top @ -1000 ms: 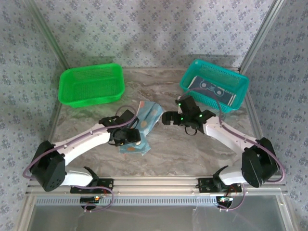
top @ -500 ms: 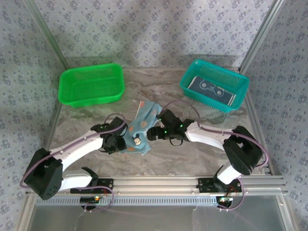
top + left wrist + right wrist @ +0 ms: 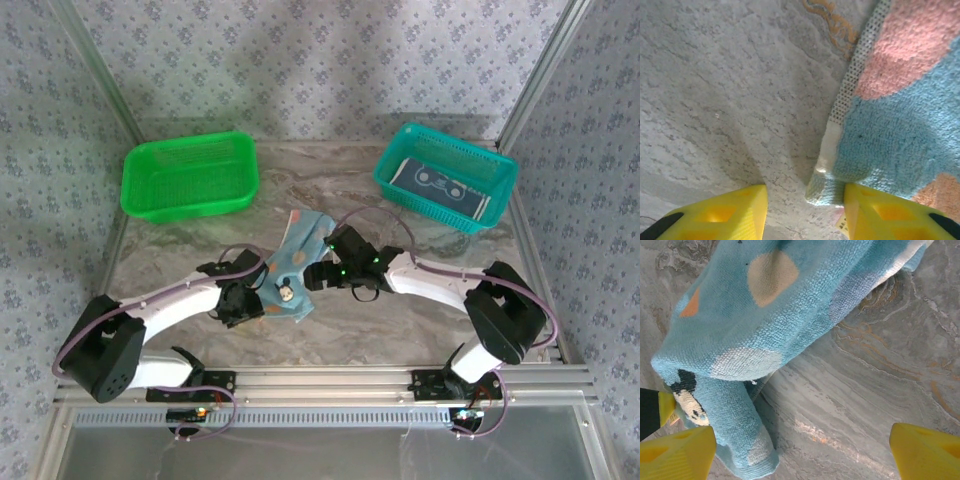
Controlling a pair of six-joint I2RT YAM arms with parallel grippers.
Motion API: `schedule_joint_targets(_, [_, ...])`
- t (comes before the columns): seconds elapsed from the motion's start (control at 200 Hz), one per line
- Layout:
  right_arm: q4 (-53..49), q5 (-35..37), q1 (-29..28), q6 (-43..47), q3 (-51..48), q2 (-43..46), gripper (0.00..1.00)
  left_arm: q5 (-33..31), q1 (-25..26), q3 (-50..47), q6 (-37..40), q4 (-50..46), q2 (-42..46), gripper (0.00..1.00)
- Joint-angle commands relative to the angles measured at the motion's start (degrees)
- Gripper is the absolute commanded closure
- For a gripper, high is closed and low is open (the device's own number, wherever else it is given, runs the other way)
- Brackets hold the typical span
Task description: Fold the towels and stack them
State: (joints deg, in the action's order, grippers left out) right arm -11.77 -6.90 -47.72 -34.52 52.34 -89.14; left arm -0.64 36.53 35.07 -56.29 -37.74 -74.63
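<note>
Top external view: one towel lies rumpled in the middle of the bench, unfolded, so the task looks barely begun. A dark printed cloth sits in the teal basket. The left gripper stands part-open astride the towel's corner without pinching it. The right gripper gapes wide, holding nothing. The bench is grey marble-patterned, and the walls have a floral pattern.

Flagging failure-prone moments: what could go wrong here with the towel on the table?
Only a corner of the towel lies between the open jaws of the left gripper, beside one finger; closing may miss or slip.
The right gripper, wide open, hangs over a bunched fold and may catch two layers.
</note>
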Motion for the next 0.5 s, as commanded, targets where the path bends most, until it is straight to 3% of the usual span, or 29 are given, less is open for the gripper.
schedule_joint_targets(0.0, [-1.51,0.87,0.07,0.60,0.63,1.77,0.08,0.64,0.57,-0.55,-1.10,5.22,-0.16,0.56])
schedule_joint_targets(0.175, [-1.80,1.16,0.04,0.73,0.63,1.86,0.09,0.65,0.52,0.08,-0.99,5.05,1.30,0.57])
schedule_joint_targets(0.265, [-1.99,1.27,0.09,0.74,0.66,1.78,0.08,1.38,0.45,0.35,-1.41,4.82,3.84,0.65])
schedule_joint_targets(0.355, [-2.10,1.42,0.13,0.69,0.71,1.74,0.08,0.46,0.35,0.41,-1.71,3.66,5.84,0.57])
schedule_joint_targets(0.495, [-1.74,1.15,0.15,0.74,0.84,1.25,0.08,0.19,0.21,0.42,-1.39,2.13,3.00,0.57])
